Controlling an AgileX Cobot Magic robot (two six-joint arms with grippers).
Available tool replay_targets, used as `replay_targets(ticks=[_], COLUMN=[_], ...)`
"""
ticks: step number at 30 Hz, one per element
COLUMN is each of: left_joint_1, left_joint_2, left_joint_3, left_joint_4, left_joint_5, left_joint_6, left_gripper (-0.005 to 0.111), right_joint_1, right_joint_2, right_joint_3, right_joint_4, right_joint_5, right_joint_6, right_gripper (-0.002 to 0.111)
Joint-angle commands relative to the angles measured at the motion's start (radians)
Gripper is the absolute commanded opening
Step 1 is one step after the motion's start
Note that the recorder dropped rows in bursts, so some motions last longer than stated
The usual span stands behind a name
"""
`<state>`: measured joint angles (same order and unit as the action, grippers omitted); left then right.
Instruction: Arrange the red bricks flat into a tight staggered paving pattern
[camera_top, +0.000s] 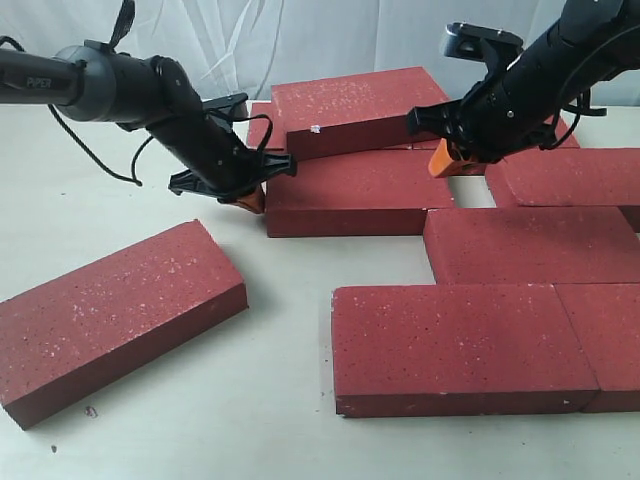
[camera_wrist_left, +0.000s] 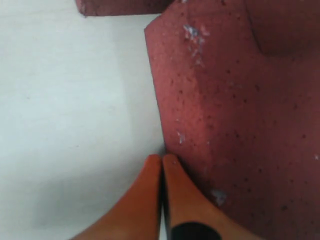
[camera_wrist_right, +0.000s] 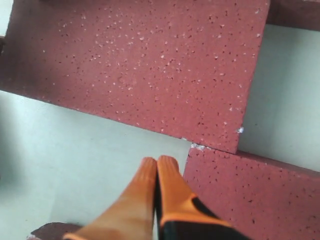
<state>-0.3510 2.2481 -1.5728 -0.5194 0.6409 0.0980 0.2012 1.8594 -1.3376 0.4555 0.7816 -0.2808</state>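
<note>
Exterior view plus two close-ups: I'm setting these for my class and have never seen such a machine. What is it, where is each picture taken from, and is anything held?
It is a robot with two black arms. The wide picture comes from a camera off the arms: the left arm and right arm reach over a table. Each close-up comes from a camera on one wrist, looking past that arm's orange fingertips. On the table lie red speckled paving bricks. One loose brick sits apart on the left; a top brick at the back lies over its neighbours. Both pairs of jaws are shut and hold nothing: the left tips are at a brick's edge, the right tips over a gap between bricks.
</note>
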Motion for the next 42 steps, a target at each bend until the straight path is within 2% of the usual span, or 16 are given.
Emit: replay_targets(ticks=[1,10,18,28,42], left_joint_1=[-0.015,-0.05,-0.05,-0.05,-0.104], left_joint_2=[0.001,0.001,0.004,0.069,0.119], left_joint_3=[-0.004,-0.004,-0.004,-0.015,-0.064], left_joint_4=[-0.066,-0.092,-0.142,-0.443,-0.492], left_joint_5=[-0.017,-0.078,-0.104,-0.048,-0.058], left_joint_6=[0.018,0.044,0.055,0.295,0.307], left_gripper=[0.0,0.0,0.0,0.0,0.0], right_joint_1=[-0.001,-0.001,-0.001,-0.001,-0.001], right_joint_2=[0.001,0.001,0.001,0.001,0.001], right_joint_3=[0.0,0.0,0.0,0.0,0.0], right_joint_4=[-0.001,-0.016,-0.042,-0.042,-0.044], right_joint_5=[-0.017,-0.083,-0.149,-0.2,-0.282], right_joint_6=[-0.007,-0.004,0.029,0.031,0.031], right_gripper=[-0.001,-0.001,-0.001,-0.001,-0.001])
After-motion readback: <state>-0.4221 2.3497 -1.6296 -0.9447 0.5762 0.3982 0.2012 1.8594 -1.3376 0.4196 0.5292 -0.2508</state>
